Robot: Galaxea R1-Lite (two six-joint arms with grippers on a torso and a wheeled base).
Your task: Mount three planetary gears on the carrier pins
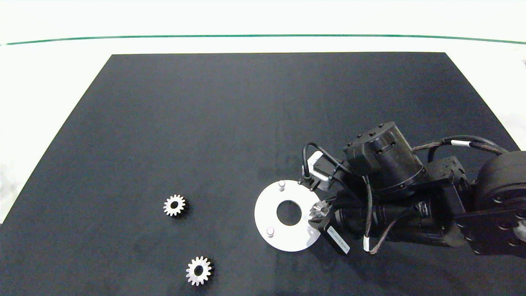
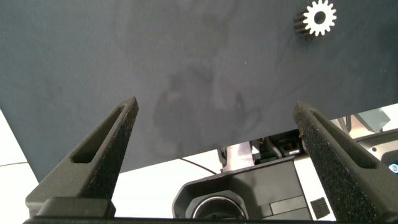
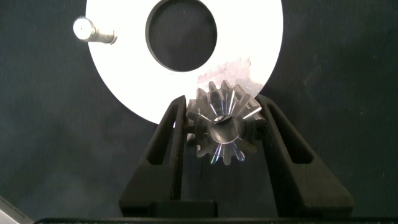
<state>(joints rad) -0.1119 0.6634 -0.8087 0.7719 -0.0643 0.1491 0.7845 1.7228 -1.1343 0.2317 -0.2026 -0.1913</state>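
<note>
From the head camera, you see the right pincer [image 1: 322, 211] holding one silvery toothed gear [image 1: 319, 211] over the flat white disc [image 1: 271, 216], near the black bench's front edge, likely lining it up with a peg. Two pegs [image 1: 281, 185] stand bare. Two more gears [image 1: 174, 205] lie flat toward the front left corner.

The left wrist camera shows the left pincer [image 2: 214, 140] spread wide, empty, above matte bench.

The right wrist camera shows the metal gear clamped by its teeth.
</note>
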